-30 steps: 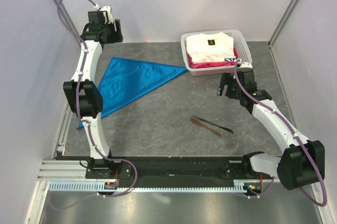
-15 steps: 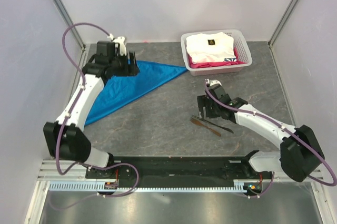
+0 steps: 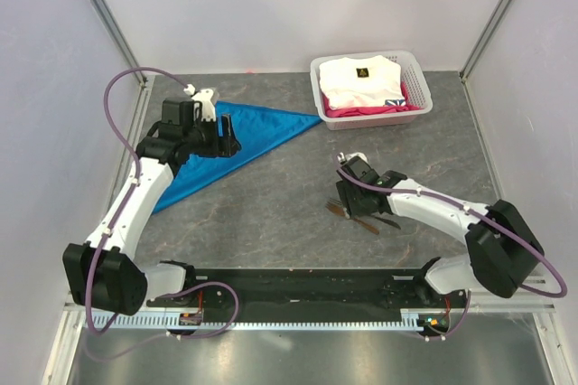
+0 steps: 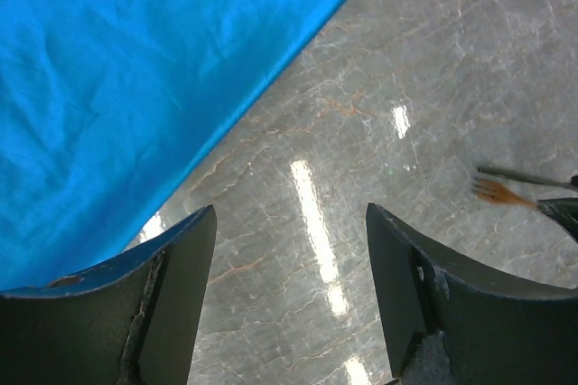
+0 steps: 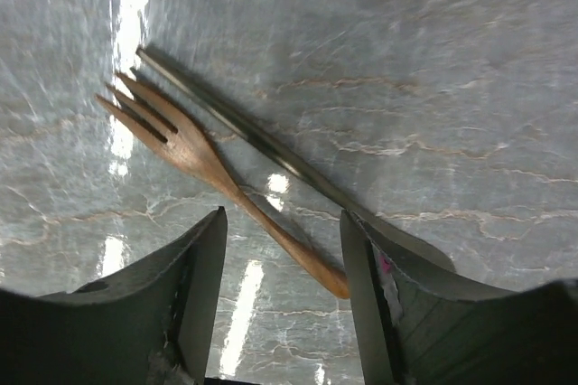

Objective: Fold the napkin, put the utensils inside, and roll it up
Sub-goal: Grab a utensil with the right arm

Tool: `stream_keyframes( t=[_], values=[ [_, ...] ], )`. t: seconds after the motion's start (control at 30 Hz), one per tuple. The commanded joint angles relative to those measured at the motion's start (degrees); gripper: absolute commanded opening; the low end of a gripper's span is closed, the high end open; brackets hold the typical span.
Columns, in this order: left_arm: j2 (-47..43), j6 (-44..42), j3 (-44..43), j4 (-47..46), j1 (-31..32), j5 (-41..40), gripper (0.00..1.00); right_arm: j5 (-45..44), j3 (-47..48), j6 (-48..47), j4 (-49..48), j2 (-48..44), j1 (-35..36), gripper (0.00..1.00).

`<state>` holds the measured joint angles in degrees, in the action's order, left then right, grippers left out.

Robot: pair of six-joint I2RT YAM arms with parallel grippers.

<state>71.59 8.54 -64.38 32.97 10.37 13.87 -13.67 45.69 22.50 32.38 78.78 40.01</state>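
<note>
The grey marbled counter (image 3: 271, 222) carries everything. The blue napkin (image 3: 262, 127) lies at the far left, already folded to a triangle. A white basket (image 3: 417, 85) of folded white and pink clothes sits at the far right. The left end effector (image 4: 289, 240) hangs over the napkin's near edge, jaws wide and holding nothing; one finger is above the cloth, the other above bare counter. The right end effector (image 5: 282, 231) is low over the utensils (image 3: 370, 224), which lie near the centre right, well apart from the napkin. Its jaws stand moderately parted and clamp nothing. Between them runs the handle of the brownish fork (image 5: 190, 150), while the dark metal piece (image 5: 271, 150) crosses just beside it and passes under the right finger. The likeliest trouble is a pinch that takes only the fork and shoves the other piece aside. Both are thin and flat on a glossy surface, so they may skid out. On the left, a careless tug at the cloth could pull the fold open.
</note>
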Motion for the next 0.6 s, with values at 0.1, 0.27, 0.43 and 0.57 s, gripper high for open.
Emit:
stream_keyframes(
  t=[0.1,0.27,0.43,0.57],
  values=[
    [-4.3,1.6,1.4,-3.0,0.1,0.8,0.75,2.1,2.7,-2.5,1.5,4.7,3.0,0.57],
    [-4.2,1.6,1.4,-3.2,0.0,1.9,0.75,2.1,3.3,-2.7,1.9,5.7,3.8,0.57],
    [-4.2,1.7,1.4,-3.2,0.1,2.8,0.74,3.4,3.9,-3.4,1.6,7.7,3.8,0.55],
    [-4.4,1.7,1.6,-3.3,0.0,2.9,0.73,4.4,4.2,-3.7,1.7,9.8,3.9,0.50]
  ],
)
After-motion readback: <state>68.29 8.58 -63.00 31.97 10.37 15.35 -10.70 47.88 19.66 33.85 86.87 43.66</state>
